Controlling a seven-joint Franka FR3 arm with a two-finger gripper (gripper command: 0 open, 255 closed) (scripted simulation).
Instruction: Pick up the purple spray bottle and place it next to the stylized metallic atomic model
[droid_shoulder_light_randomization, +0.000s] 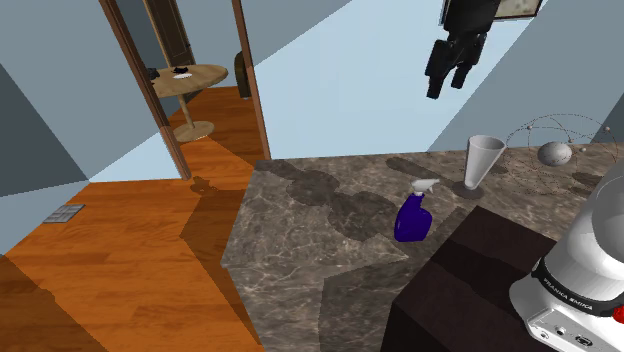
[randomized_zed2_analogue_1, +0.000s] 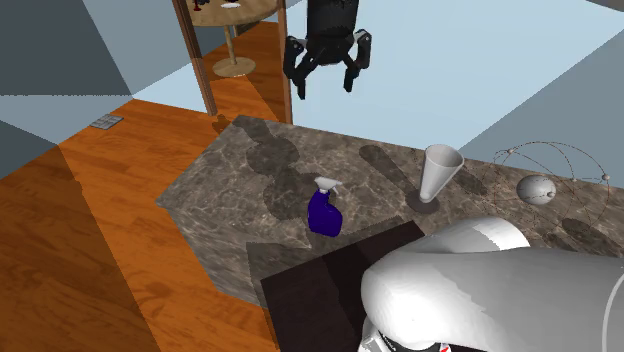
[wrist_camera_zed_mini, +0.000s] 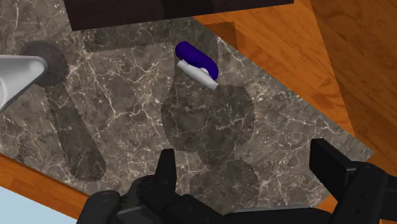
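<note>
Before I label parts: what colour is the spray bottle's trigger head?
The trigger head is white, clearest in the shoulder view.

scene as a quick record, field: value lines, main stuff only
gripper: high above the counter, empty
jaws: open, wide apart
bottle: purple, white trigger, upright on counter, not held
atom model: grey ball in wire rings, on counter, apart from bottle
cone cup: pale, upright, between bottle and atom model
counter: dark marble
task state: bottle not yet lifted
</note>
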